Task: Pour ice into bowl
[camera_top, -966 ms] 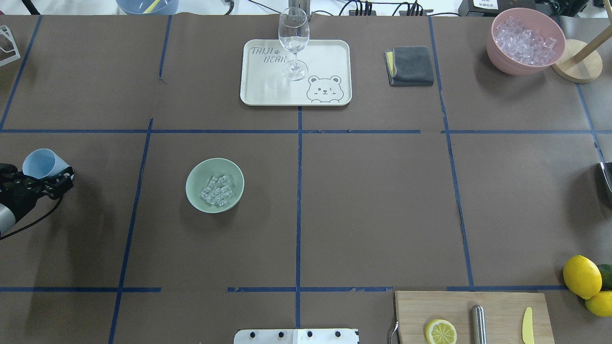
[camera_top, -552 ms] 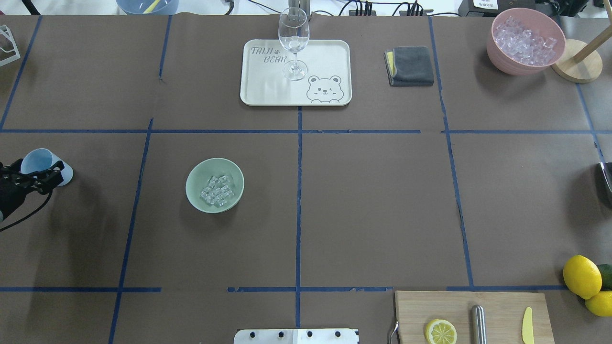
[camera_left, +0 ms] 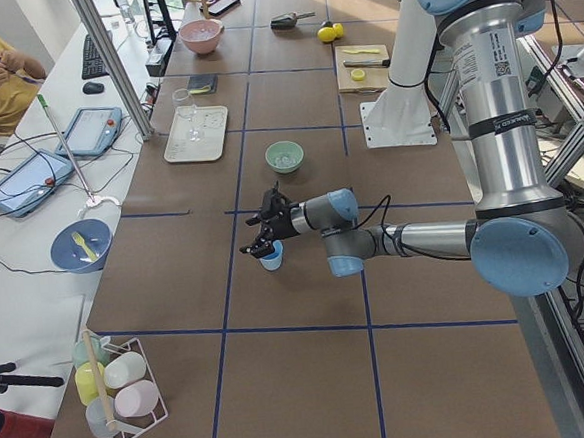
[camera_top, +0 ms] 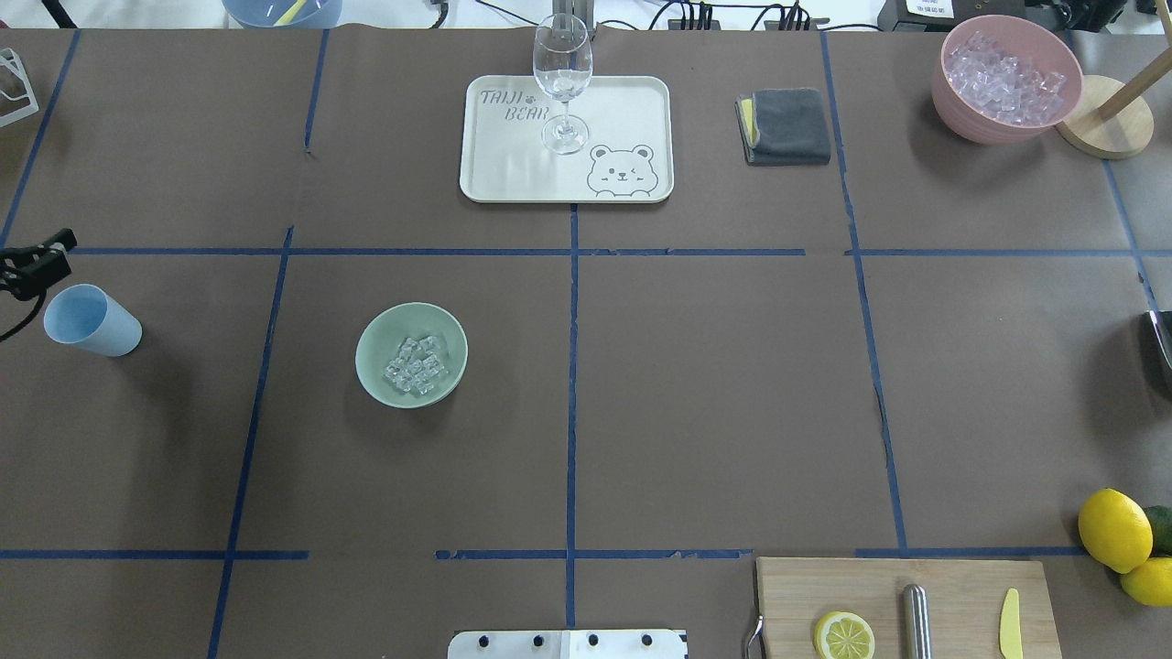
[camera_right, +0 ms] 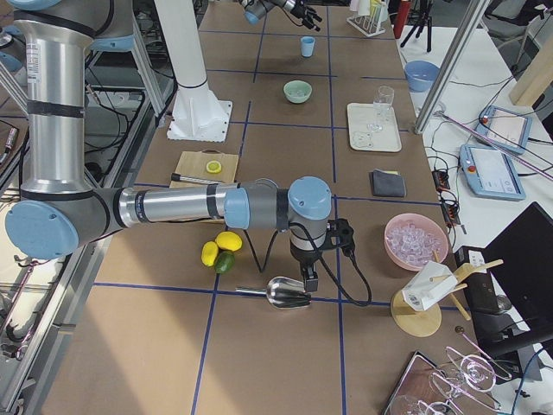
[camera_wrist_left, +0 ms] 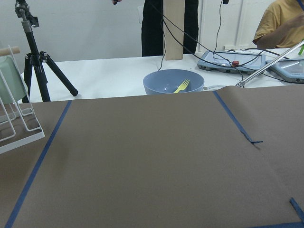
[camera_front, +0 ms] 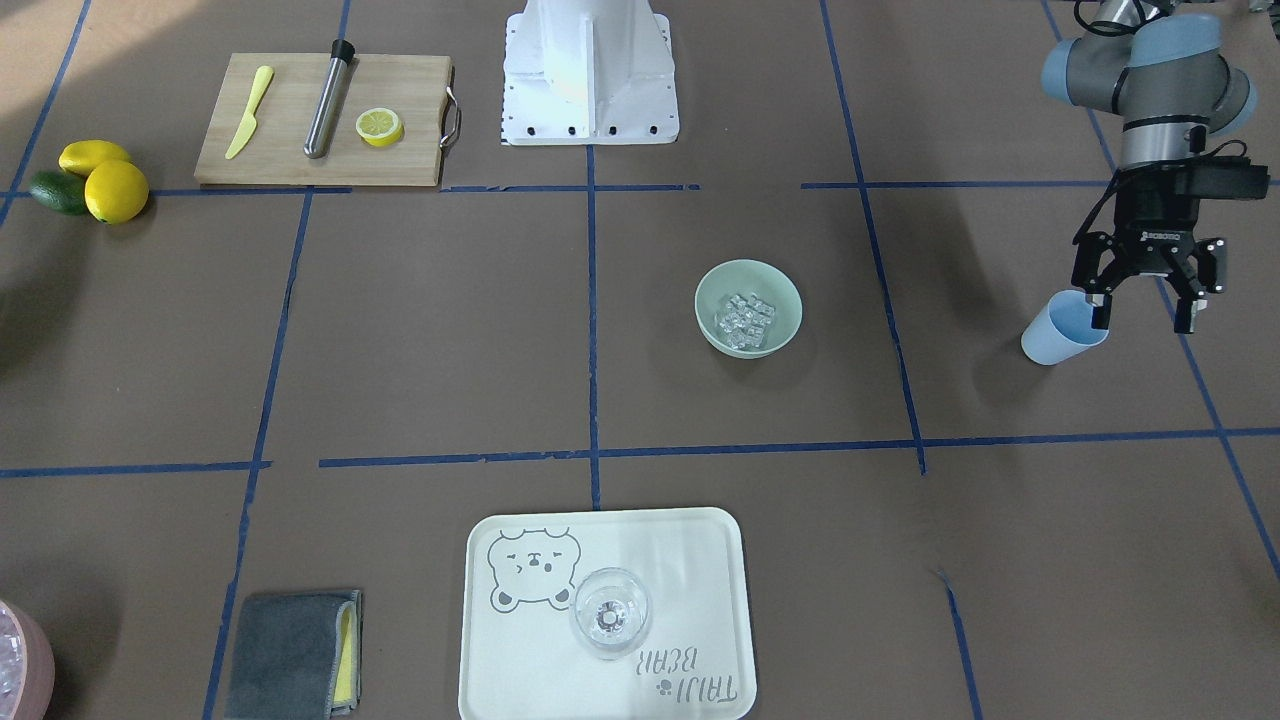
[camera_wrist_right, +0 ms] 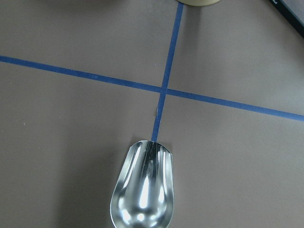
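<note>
The mint-green bowl (camera_top: pixel 372 340) stands left of the table's middle with the ice (camera_top: pixel 415 366) lying in it; it also shows in the front-facing view (camera_front: pixel 790 300), with the ice (camera_front: pixel 745 318) inside. A light blue cup (camera_top: pixel 92 320) stands free on the table at the far left. My left gripper (camera_front: pixel 1142 318) is open and empty, raised just above the cup (camera_front: pixel 1060 335); only its tip (camera_top: pixel 37 261) shows overhead. My right gripper (camera_right: pixel 308 281) hangs over a metal scoop (camera_right: pixel 285 294) at the table's right end. It is open.
A pink tub (camera_top: pixel 952 101) of ice sits at the back right beside a grey cloth (camera_top: pixel 785 126). A wine glass (camera_top: pixel 562 82) stands on a tray (camera_top: pixel 623 119). A cutting board (camera_top: pixel 961 586) and lemons (camera_top: pixel 1114 529) are at the front right.
My left gripper has let go of the light blue cup and drawn up and away to the view's left edge. The cup now stands free. Bowl and ice are unchanged.
</note>
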Action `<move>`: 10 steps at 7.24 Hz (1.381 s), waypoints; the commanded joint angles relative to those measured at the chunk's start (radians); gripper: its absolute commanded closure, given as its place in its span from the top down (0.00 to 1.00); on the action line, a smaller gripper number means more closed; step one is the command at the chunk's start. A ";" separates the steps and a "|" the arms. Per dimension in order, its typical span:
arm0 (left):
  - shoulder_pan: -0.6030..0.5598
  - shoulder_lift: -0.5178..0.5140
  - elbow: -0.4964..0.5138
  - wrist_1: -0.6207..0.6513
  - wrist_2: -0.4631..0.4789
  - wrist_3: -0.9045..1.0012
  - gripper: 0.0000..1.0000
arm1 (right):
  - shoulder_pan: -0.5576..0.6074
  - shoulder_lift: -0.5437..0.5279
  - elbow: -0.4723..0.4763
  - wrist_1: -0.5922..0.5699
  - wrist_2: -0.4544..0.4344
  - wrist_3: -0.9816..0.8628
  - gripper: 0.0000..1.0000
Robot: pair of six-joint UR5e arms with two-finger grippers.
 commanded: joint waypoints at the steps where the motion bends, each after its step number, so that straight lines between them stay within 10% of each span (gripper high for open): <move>1: -0.287 -0.045 -0.016 0.099 -0.339 0.288 1.00 | 0.000 0.001 0.002 0.000 0.000 0.001 1.00; 6: -0.682 -0.186 -0.014 0.794 -0.833 0.802 1.00 | 0.000 0.003 0.003 0.000 0.000 0.000 1.00; 8: -0.717 -0.250 -0.008 1.192 -0.872 0.802 1.00 | 0.000 -0.002 0.008 0.000 0.003 -0.002 1.00; 10: -0.742 -0.235 0.036 1.325 -0.939 0.802 1.00 | 0.000 0.000 0.008 -0.002 0.044 -0.003 1.00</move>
